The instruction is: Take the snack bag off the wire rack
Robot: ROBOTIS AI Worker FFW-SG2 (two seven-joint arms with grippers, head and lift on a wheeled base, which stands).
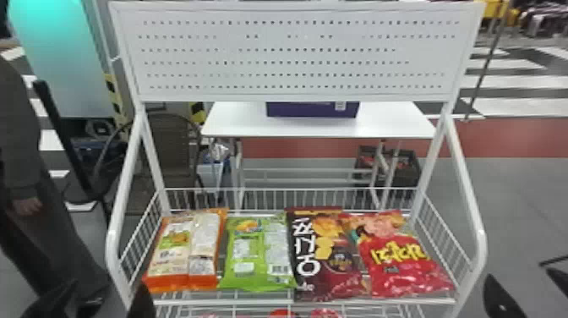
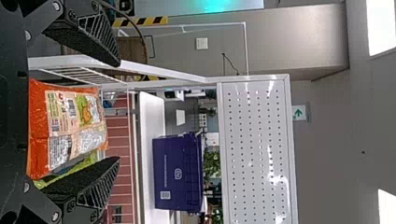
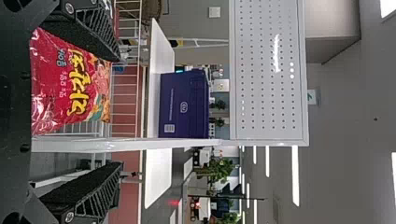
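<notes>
While my left hand [image 1: 106, 291] gapes wide by the wire rack's [image 1: 253, 302] near left corner, my right hand [image 1: 522, 275] stands wide beside its near right corner. Between its side edges lie orange [image 1: 169, 262], green [image 1: 258, 253], dark [image 1: 317, 258] and red [image 1: 401, 270] snack bags. Beyond its rear edge, a white table [image 1: 393, 122] bears a purple box [image 1: 312, 111].

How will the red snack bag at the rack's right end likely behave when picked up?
The red snack bag looks puffed up, so it is probably light for its size. Its wrinkled film suggests it will flex and dent. The glossy highlights on it hint that it might slip in a loose grip.
</notes>
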